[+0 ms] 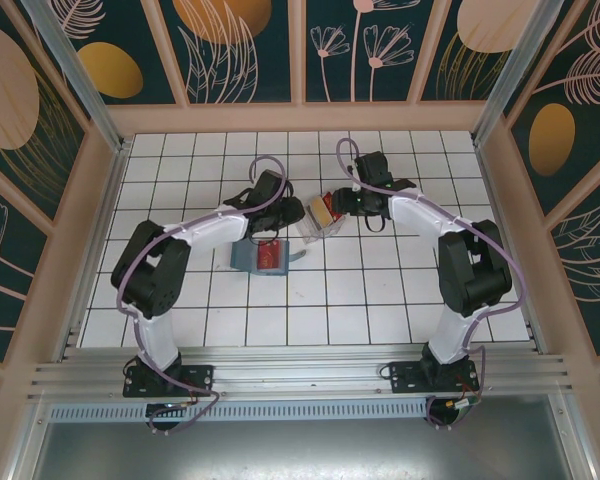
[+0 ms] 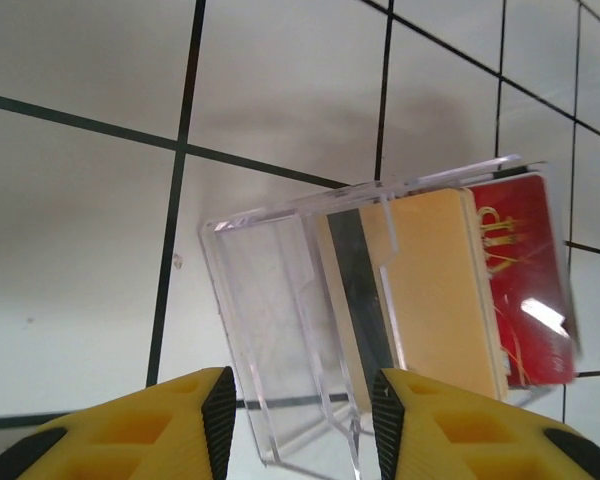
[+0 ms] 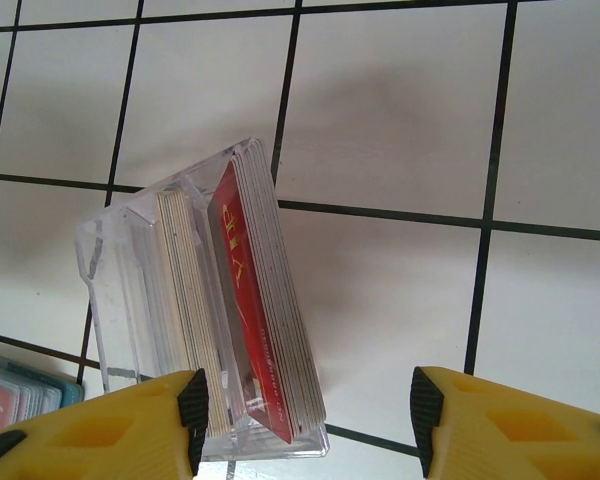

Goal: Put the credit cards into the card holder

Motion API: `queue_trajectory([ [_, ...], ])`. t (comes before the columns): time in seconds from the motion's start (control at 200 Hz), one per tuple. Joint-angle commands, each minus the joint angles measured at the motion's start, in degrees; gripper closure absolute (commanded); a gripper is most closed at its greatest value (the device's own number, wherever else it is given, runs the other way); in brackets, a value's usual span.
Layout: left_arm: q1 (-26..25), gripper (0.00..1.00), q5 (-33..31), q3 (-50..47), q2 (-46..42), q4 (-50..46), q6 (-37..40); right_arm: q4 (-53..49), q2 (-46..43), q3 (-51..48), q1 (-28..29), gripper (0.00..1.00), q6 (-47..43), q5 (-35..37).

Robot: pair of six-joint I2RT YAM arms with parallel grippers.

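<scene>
Card holder point(image 1: 248, 258): teal, flat, rectangular. It lies open on the bench point(image 1: 380, 300), left of centre, under the left arm's point(image 1: 195, 235) wrist, with the reddish inside facing up. Its long axis runs roughly left-right, slightly skewed to the grid lines.
Bench: glossy white square tiles with dark joint lines.
Tray point(image 1: 313, 228): clear hard plastic, box-shaped, open-topped. It sits just right of the card holder, between the two wrists. Its long axis is diagonal, near-left to far-right.
Tray contents: credit cards point(image 3: 280, 330) standing on edge, packed face to face at one end; the other end is bare.
Credit cards: thin, stiff rectangles. The stack holds one red card point(image 3: 242, 300) with gold-coloured print, one yellow-tan card point(image 2: 435, 290) and several pale ones.
Left fingers point(image 2: 205, 425): yellow, apart. A corner of the tray lies in the gap; whether they touch it cannot be told.
Right fingers point(image 3: 460, 425): yellow, wide apart. The tray's near end is in the gap, close to one finger, and nothing is clamped.
</scene>
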Motion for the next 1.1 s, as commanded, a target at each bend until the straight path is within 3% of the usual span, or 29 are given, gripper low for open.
queue_trajectory([
  [0.0, 0.43, 0.58, 1.74, 3.45, 2.74, 2.06, 1.30, 1.58, 0.21, 0.01, -0.13, 0.42, -0.99, -0.74],
  [0.596, 1.76, 0.57, 4.45, 8.72, 12.29, 4.77, 0.79, 1.75, 4.56, 4.04, -0.08, 0.41, -2.82, -0.93],
  [1.091, 1.76, 0.57, 5.41, 6.45, 13.17, 6.59, -0.21, 0.63, 6.51, 4.46, 0.99, 0.40, -3.15, -1.31],
])
